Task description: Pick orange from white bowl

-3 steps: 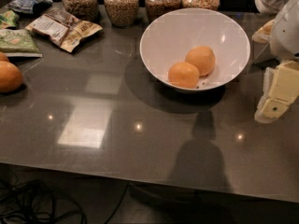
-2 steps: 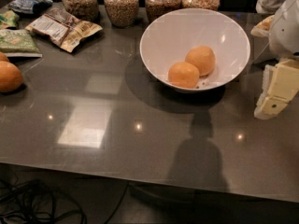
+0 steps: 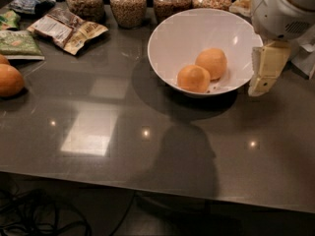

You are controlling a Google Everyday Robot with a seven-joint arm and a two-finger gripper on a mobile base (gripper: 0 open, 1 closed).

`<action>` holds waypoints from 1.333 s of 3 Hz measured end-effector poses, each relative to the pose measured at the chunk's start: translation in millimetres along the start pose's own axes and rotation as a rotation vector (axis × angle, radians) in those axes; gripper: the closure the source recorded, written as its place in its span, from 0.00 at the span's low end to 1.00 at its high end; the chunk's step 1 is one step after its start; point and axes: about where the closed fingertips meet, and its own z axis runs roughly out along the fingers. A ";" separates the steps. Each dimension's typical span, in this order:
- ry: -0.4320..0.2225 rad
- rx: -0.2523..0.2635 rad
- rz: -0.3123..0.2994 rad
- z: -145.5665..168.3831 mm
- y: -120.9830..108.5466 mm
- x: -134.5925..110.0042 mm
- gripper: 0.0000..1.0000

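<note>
The white bowl stands on the dark grey table at the back right of centre. Two orange fruits lie in it, touching. The orange is the paler, larger one on the right. A slightly smaller, deeper-orange fruit lies in front of it to the left. My gripper hangs from the white arm at the right, just outside the bowl's right rim, close to the rim and above the table. It holds nothing that I can see.
Several glass jars of grain stand along the back edge. Snack packets lie at the back left. Another orange fruit sits at the left edge. The table's front edge runs across below, with cables on the floor.
My gripper has moved left and up, from beside the bowl's front right to right against its right rim. The bowl and both fruits have not moved.
</note>
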 end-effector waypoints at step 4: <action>-0.011 0.009 -0.289 24.6 -44.1 -25.0 0.00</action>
